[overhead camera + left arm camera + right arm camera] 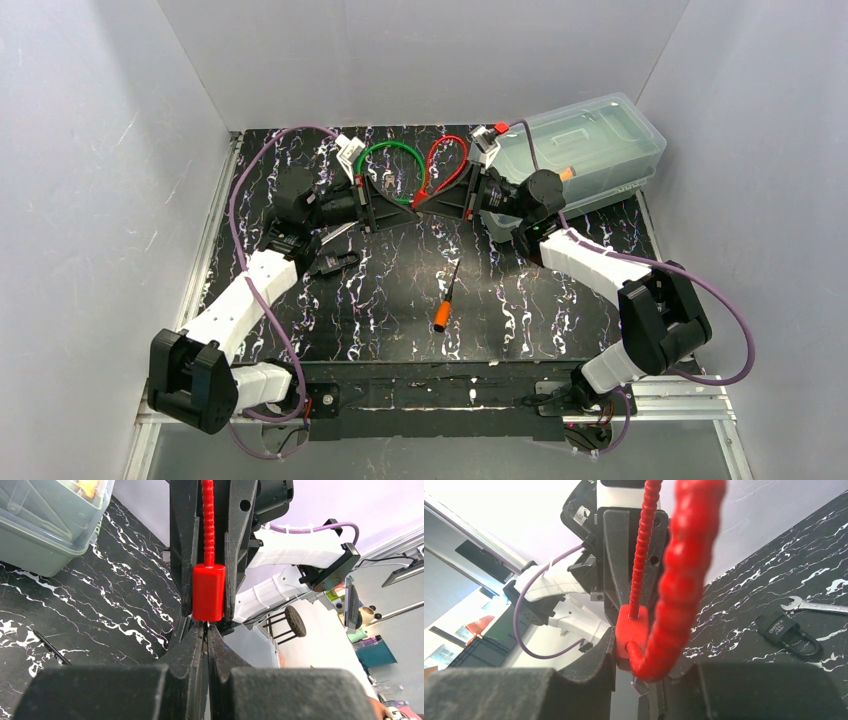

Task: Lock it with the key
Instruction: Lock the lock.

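Resting inside the right pincer (207,617) is the red lock (208,592).

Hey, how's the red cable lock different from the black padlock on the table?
The red cable lock is red with a long ribbed cable; the black padlock has a short curved shackle. The red cable lock is clamped in the right gripper; the black padlock lies free on the table. Both are locks.
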`<state>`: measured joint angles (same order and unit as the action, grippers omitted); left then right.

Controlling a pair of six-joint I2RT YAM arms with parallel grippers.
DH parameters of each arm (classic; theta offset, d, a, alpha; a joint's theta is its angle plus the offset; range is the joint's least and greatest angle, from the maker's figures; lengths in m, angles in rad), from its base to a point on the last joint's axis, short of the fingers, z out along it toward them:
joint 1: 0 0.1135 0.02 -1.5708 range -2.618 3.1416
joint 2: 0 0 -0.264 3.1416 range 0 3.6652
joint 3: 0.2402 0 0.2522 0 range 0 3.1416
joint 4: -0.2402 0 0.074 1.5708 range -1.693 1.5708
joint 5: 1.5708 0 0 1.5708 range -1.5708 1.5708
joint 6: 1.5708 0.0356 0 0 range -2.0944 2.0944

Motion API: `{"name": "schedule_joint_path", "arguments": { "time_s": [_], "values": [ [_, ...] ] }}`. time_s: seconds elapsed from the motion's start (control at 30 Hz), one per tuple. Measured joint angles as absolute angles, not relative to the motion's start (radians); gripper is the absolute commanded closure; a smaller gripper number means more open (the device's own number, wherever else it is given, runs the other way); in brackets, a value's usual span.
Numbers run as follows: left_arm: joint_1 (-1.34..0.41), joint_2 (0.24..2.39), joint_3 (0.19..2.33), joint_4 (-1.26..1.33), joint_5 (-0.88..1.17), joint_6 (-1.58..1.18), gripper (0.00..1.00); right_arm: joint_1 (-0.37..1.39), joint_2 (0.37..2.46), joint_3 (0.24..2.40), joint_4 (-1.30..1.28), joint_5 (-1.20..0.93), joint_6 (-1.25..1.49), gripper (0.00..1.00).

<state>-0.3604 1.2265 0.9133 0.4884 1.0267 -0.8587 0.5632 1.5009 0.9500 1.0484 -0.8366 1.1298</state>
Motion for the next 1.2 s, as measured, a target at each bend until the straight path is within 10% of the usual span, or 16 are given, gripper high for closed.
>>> {"name": "schedule_joint_path", "arguments": {
  "time_s": [0.87,1.03,1.2],
  "values": [
    [-0.381,1.201,0.884,0.469,0.999,-0.807,1.0,0.551,1.499,0.923,1.047,-0.864,1.123,0.99],
    [-0.377,1.203,0.893,0.444,1.006,-0.799,1.0,0.551,1.494,0.919,1.045,-0.867,1.111,0.52],
    [-0.375,1.203,0.895,0.42,1.045,-0.797,1.0,0.531,1.49,0.919,1.043,-0.835,1.094,0.45]
  ]
}}
